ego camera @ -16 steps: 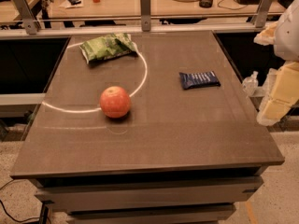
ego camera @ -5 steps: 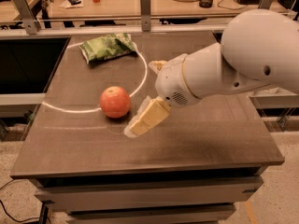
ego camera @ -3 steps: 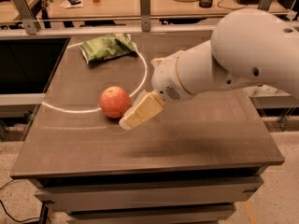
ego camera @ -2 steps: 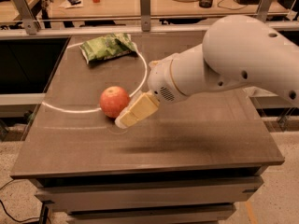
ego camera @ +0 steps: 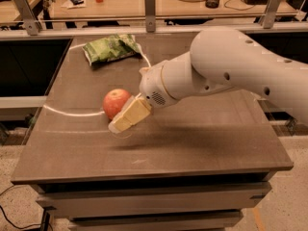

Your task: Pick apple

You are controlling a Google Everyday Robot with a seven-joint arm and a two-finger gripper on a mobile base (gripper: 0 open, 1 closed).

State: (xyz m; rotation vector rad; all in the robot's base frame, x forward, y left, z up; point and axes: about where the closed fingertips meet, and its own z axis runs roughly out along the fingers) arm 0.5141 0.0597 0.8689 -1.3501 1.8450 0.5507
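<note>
The apple (ego camera: pixel 115 101) is round and red-orange and sits on the dark table (ego camera: pixel 202 143), left of centre. My gripper (ego camera: pixel 120 124) reaches in from the right on a large white arm (ego camera: pixel 226 71). Its cream-coloured fingers (ego camera: pixel 131 115) lie just in front of and to the right of the apple, overlapping its lower right edge. I cannot tell whether they touch it.
A green snack bag (ego camera: pixel 109 47) lies at the table's back left. A thin white arc (ego camera: pixel 72 112) is marked on the table around the apple. A railing with metal posts (ego camera: pixel 150 4) and a cluttered desk stand behind the table.
My arm has swung in from the right and moved left towards the apple. The gripper now overlaps the apple's right side. The apple has not moved.
</note>
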